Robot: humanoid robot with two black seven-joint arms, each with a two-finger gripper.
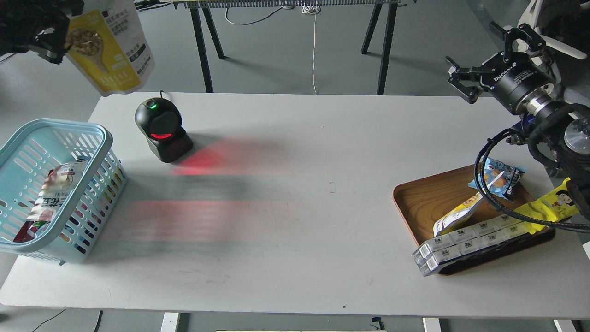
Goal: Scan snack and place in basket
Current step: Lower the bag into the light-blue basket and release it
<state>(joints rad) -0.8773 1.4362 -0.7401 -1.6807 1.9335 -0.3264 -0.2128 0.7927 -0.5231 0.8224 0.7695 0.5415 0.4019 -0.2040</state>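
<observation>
The snack pouch (109, 48), white on top with a yellow front picturing beige balls, hangs high at the top left, above and behind the table's far left corner. My left gripper (59, 40) is shut on its left edge; the fingers are dark and partly cut off by the frame. The light blue basket (99, 133) stands at the table's left edge, below the pouch, with other packets inside. My right gripper (479, 55) is open and empty, raised above the table's far right.
A black barcode scanner (161, 130) with a green light stands right of the basket, casting red light on the table (295, 152). A brown wooden tray (419, 193) at the right holds a blue packet (500, 177), a yellow wrapper (551, 207), another pouch and white boxes (465, 242).
</observation>
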